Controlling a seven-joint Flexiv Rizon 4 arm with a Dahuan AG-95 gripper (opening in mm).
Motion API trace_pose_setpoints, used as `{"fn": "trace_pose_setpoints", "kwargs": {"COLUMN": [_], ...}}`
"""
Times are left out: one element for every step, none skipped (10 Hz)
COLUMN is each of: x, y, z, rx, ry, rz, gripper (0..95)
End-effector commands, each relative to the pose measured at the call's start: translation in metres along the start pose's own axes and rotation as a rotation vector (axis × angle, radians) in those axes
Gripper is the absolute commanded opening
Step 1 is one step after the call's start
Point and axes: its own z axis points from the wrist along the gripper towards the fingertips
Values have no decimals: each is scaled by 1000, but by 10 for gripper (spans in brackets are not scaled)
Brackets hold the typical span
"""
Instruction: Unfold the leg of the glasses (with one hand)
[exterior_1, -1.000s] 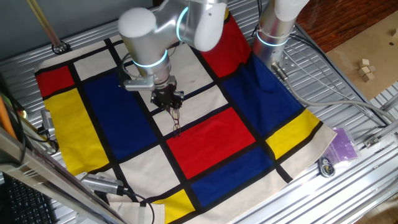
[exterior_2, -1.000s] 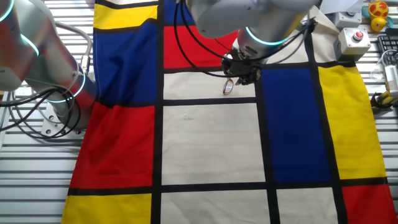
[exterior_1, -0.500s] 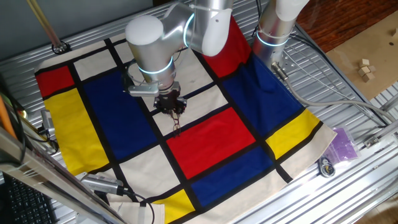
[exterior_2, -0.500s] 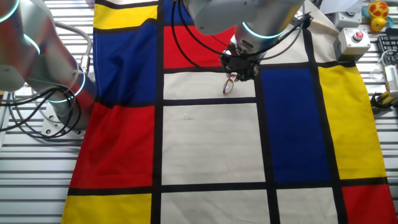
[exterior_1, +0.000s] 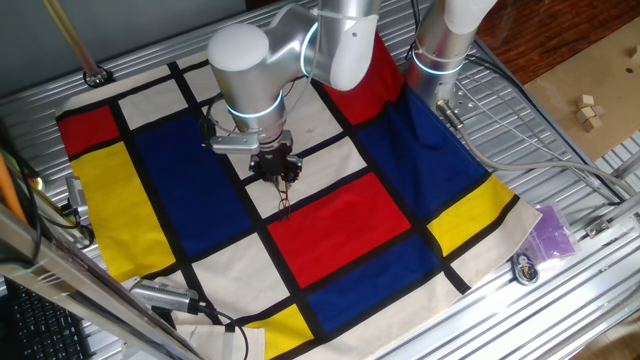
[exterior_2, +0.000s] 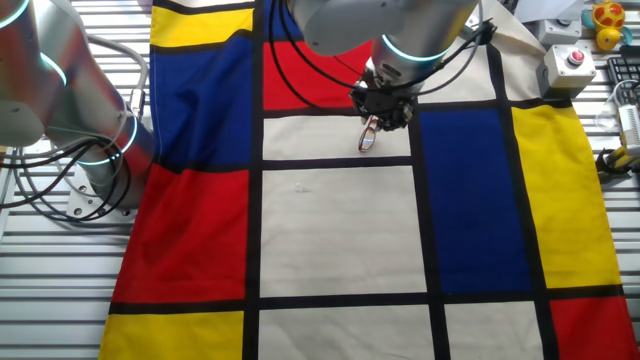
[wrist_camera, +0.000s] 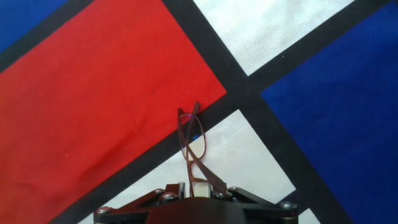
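The gripper is closed on the glasses, apparently by one end; they hang above the checked cloth where white and red squares meet.

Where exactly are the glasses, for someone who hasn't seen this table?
Start at the colour-block cloth covering the table, then the white square beside the central red one. The glasses hang there from the claw, a thin reddish-brown wire frame with clear lenses, the only small object over the cloth.
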Motion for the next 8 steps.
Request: {"fn": "trace_pose_setpoints", "kwargs": {"x": [1,1,2,3,4,4,4,3], "y": [1,1,1,2,1,1,1,1], "z": [2,2,4,6,7,9,10,11], "rx": [8,12,13,16,17,18,21,22], "ry": [-4,0,0,-3,-3,-5,-5,-5], "rz": [1,2,1,1,1,1,1,3], "gripper": [190,190,190,190,190,190,190,190]}}
